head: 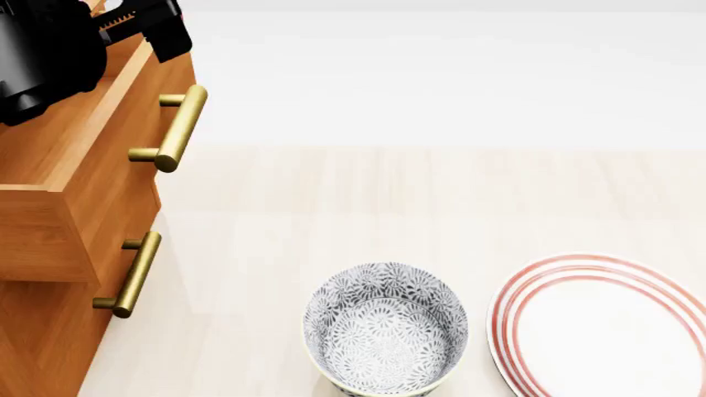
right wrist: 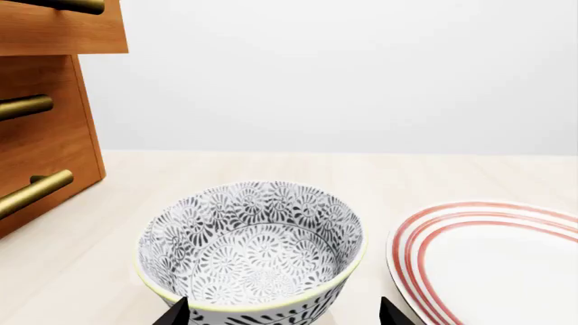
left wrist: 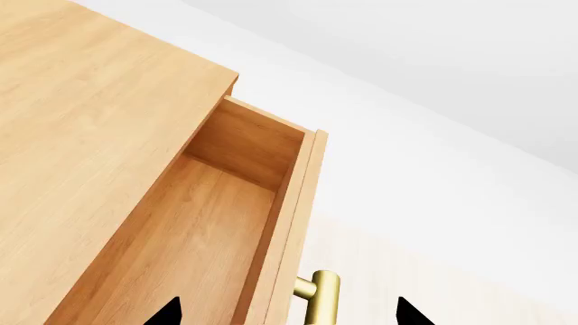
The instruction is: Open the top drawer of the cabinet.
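Observation:
The orange-brown cabinet point(head: 45, 331) stands at the left of the head view. Its top drawer point(left wrist: 181, 237) is pulled out and shows plain wood inside. Its brass bar handle point(left wrist: 321, 298) sticks out from the drawer front and also shows in the head view point(head: 178, 126). My left gripper point(left wrist: 289, 314) is open. Its two black fingertips point(left wrist: 168, 313) stand wide apart on either side of the drawer front and handle, not touching the handle. In the head view the left gripper point(head: 141, 25) is above the drawer's front edge. My right gripper point(right wrist: 284, 314) is open, just in front of the bowl.
A lower drawer with a like brass handle point(head: 135, 275) sits shut under the top one. A grey patterned bowl point(head: 386, 331) stands on the pale table, with a white plate with red rings point(head: 607, 327) to its right. The bowl point(right wrist: 253, 244) lies between the right fingertips' lines.

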{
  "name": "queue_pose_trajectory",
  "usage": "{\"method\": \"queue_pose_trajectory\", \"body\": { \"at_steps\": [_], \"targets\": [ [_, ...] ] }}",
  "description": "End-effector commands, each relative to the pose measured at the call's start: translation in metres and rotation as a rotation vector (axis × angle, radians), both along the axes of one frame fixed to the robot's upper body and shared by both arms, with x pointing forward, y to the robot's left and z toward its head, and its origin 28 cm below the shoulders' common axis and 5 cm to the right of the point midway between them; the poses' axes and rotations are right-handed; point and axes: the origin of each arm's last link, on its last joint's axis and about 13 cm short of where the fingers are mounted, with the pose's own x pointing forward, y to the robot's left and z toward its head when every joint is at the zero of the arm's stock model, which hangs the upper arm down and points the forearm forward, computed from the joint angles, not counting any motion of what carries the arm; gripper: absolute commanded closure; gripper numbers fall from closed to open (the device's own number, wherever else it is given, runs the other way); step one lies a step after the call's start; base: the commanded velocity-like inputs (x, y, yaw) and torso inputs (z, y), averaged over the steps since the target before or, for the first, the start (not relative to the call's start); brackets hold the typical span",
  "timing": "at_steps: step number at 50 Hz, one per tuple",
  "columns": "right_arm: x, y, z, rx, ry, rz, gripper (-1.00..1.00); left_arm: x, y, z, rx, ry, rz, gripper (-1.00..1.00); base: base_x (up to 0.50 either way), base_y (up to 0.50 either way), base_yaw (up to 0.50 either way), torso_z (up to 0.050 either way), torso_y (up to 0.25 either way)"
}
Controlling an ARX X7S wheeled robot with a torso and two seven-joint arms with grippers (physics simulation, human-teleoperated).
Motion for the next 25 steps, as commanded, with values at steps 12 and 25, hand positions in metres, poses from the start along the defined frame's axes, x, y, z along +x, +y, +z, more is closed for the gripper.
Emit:
{"method": "queue_pose_trajectory", "body": {
  "at_steps": [12,25],
  "targets": [
    [0.0031,0.0003,0.0024,0.011,-0.015,-0.003,-1.0,0.0038,-0.0092,-0.0069,-0.07,0.096,-0.04,-1.0,0.0,0.0,0.0,0.0,0.0],
    [0.0024,0.0005,0.002,0.009,-0.014,-0.001,-1.0,0.0057,-0.0076,-0.0084,-0.091,0.149,-0.008,-1.0,0.0,0.0,0.0,0.0,0.0]
  ]
}}
